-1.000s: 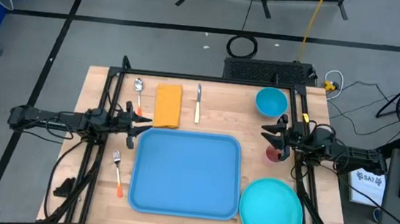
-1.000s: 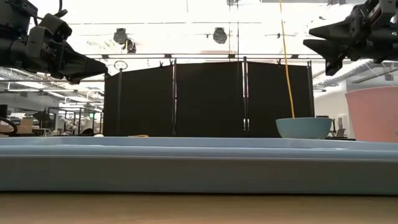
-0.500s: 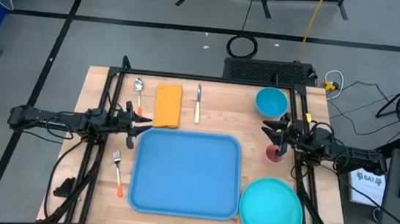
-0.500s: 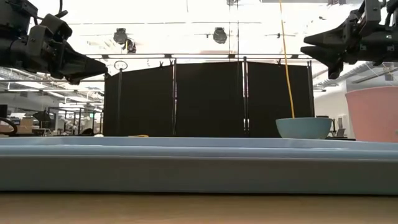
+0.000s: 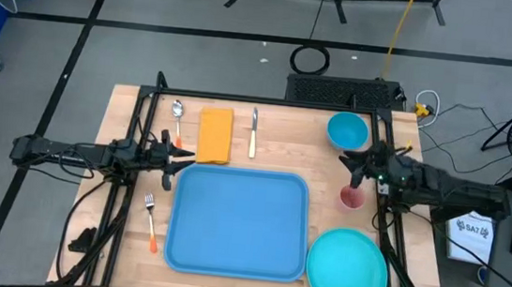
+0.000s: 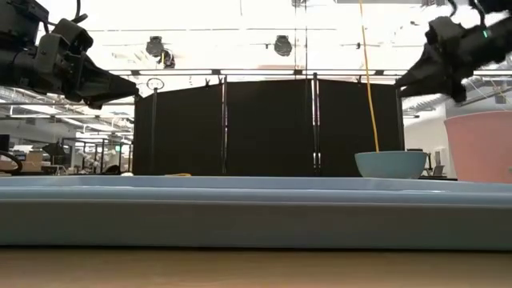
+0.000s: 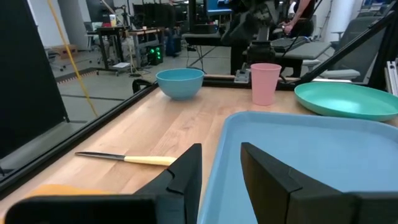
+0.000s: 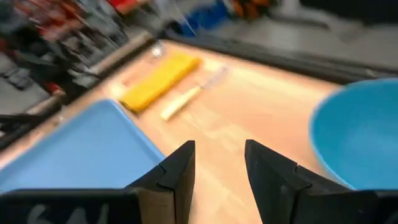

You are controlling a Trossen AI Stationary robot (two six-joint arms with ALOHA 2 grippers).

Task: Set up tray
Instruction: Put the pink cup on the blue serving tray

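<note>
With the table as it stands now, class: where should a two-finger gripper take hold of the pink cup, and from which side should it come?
Grip the pink cup at its rim, coming from straight above with one finger inside and one outside the wall. It stands upright with its mouth open upward. The right gripper hangs open near it, between cup and blue bowl. The tray and turquoise plate crowd its sides.

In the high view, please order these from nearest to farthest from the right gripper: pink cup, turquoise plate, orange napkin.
From the right gripper:
1. Pink cup, just toward the table's front.
2. Turquoise plate, at the front right corner.
3. Orange napkin, far across, toward the left arm.
</note>
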